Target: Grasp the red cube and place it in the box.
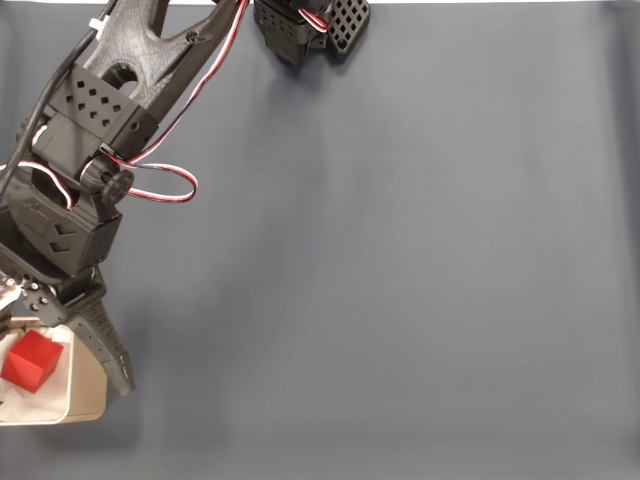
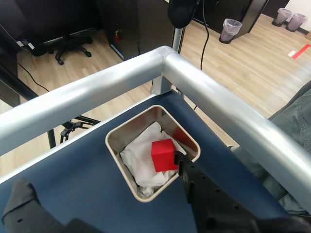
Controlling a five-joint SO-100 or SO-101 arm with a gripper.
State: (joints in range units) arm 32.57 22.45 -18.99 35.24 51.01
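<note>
Blue-grey table surface [image 1: 420, 280] bounded at its corner by a silver metal rail [image 2: 218, 102]; wood flooring [image 2: 243, 58] beyond. The box [image 2: 118, 160] sits at that corner, white lining inside. The red cube [image 2: 163, 154] rests in the box. Gripper [image 2: 102, 191] above the box, jaws apart, holding nothing.

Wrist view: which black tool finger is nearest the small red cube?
The right-hand finger, its tip at the beige box rim beside the red cube; the other finger sits far left.
</note>
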